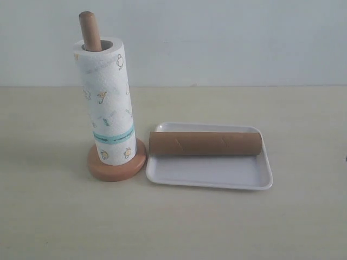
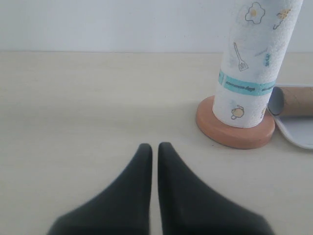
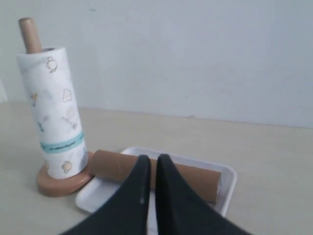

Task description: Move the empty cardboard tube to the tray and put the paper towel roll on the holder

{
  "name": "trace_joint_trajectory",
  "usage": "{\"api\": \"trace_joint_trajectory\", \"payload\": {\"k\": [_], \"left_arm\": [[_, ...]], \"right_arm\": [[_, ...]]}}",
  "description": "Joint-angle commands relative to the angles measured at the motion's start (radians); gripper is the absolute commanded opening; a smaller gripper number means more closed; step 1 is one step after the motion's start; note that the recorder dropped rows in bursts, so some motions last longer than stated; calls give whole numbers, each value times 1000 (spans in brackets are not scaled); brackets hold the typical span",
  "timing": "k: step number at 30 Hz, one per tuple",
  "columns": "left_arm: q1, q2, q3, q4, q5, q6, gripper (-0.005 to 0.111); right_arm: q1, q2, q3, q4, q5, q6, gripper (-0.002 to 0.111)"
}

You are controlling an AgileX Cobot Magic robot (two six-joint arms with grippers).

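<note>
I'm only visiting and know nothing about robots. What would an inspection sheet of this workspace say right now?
Surface: pale beige table, smooth and flat.
Job's things: the paper towel roll stands upright on the wooden holder, with the pole poking out of its top. The empty cardboard tube lies on its side in the white tray, close beside the holder's base.
Clutter: nothing seen.
Grippers: the left pincer and the right pincer are both shut, hold nothing and touch none of the things.
Cables: nothing seen.
Surroundings: plain pale wall behind the table.
</note>
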Motion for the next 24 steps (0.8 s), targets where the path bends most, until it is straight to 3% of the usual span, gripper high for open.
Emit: {"api": "trace_joint_trajectory", "payload": {"k": [1,13,20,24], "left_arm": [[3,-2,3,5,-6,5,4],[3,-2,3,5,-6,5,4],[3,-2,3,5,-6,5,4],[3,-2,3,5,-8,5,4]], "right_arm": [[-101,-111,77,-1,-62,14,5],[-366,-180,77,15,-92,269,5],[-441,-333,77,15,140,348,5],[-466,-333,77,15,180,410,5]]}}
